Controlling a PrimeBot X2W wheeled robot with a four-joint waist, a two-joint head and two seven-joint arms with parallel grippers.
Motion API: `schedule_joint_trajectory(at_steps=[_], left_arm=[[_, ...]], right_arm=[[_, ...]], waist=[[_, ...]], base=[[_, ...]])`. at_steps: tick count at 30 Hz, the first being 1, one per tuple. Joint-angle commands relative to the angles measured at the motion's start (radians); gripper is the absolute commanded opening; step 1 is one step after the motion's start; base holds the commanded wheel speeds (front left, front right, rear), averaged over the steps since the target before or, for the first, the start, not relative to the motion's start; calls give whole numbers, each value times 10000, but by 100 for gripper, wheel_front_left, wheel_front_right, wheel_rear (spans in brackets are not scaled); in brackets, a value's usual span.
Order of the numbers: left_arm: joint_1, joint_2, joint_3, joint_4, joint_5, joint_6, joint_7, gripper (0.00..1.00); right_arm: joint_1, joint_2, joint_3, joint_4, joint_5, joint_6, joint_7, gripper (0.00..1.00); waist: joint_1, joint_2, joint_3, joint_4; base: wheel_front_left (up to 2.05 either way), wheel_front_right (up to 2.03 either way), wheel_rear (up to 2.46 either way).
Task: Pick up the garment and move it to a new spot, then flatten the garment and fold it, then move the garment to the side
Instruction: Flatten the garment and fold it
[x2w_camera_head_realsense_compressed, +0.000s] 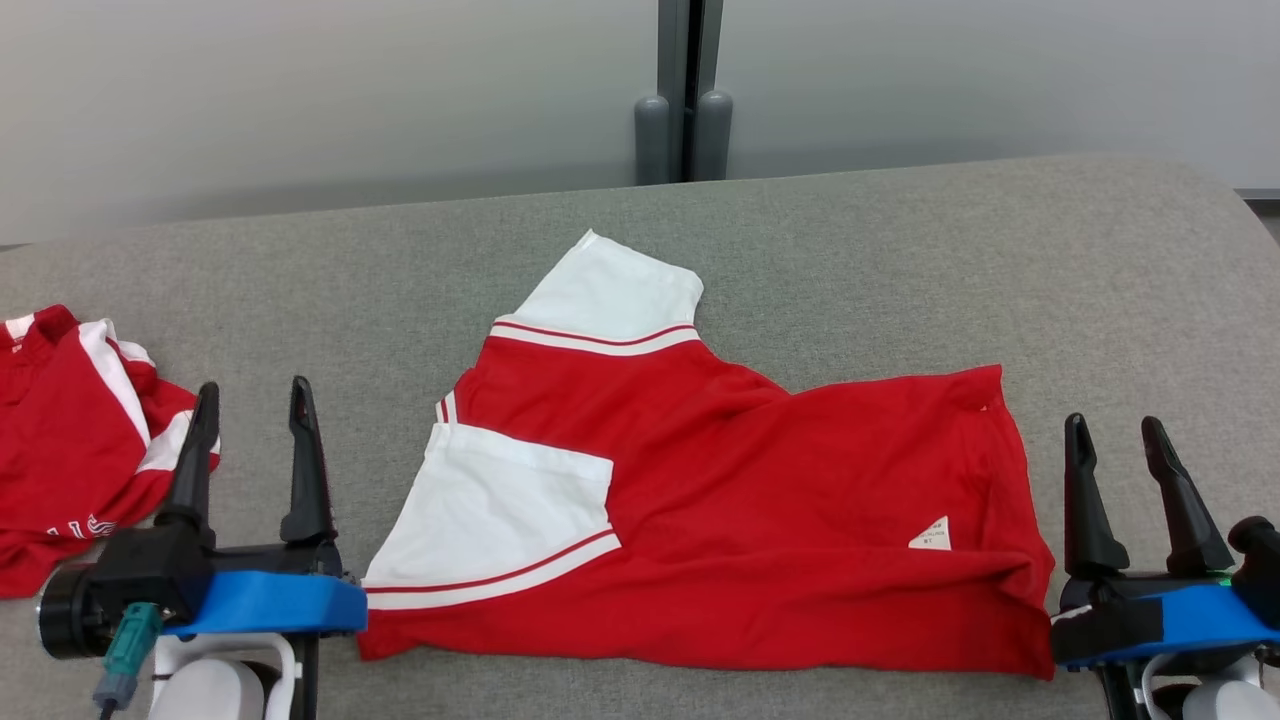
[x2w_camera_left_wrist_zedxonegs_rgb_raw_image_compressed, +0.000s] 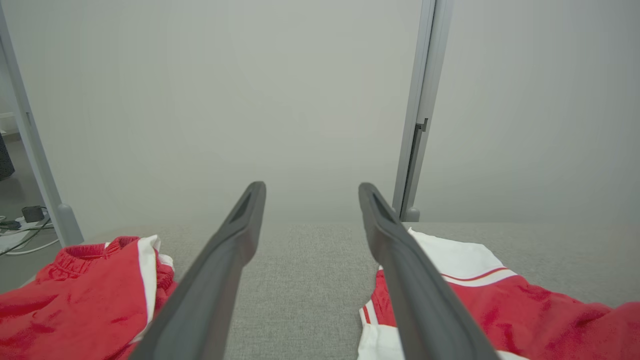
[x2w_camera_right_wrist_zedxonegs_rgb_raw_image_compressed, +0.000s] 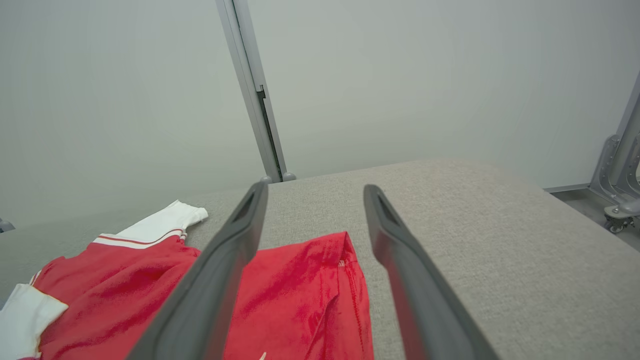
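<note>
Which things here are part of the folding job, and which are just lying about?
Job: red and white shirt laid out on the table; left gripper and right gripper, jaws open.
Lying about: crumpled red garment at far left; grey partition post behind.

You see the garment (x2w_camera_head_realsense_compressed: 720, 500) on the table (x2w_camera_head_realsense_compressed: 900, 260), a second garment (x2w_camera_head_realsense_compressed: 70, 440) at its nine o'clock, your left gripper (x2w_camera_head_realsense_compressed: 254, 385) between them, your right gripper (x2w_camera_head_realsense_compressed: 1112, 420) at three, a post (x2w_camera_head_realsense_compressed: 683, 90) at twelve.

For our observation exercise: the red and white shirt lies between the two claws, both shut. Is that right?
No: in the head view the left claw and right claw are open. The shirt does lie between them.
</note>
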Motion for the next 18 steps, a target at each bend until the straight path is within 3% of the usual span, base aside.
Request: schedule_joint_trajectory(at_steps=[1, 9, 18], left_arm=[[-248, 20, 174, 80, 100, -94, -45, 100], [-1109, 114, 608, 612, 508, -616, -45, 100], [-3677, 638, 166, 1941, 448, -1286, 360, 100]], right_arm=[[-257, 30, -25, 173, -55, 5, -74, 100], [-1083, -123, 25, 689, -166, 5, 235, 100], [-2676, -843, 545, 799, -15, 5, 1829, 100]], waist=[[0, 0, 11, -23], [0, 0, 411, -150], [0, 0, 1365, -549]], base=[[0, 0, 0], [0, 0, 0], [0, 0, 0]])
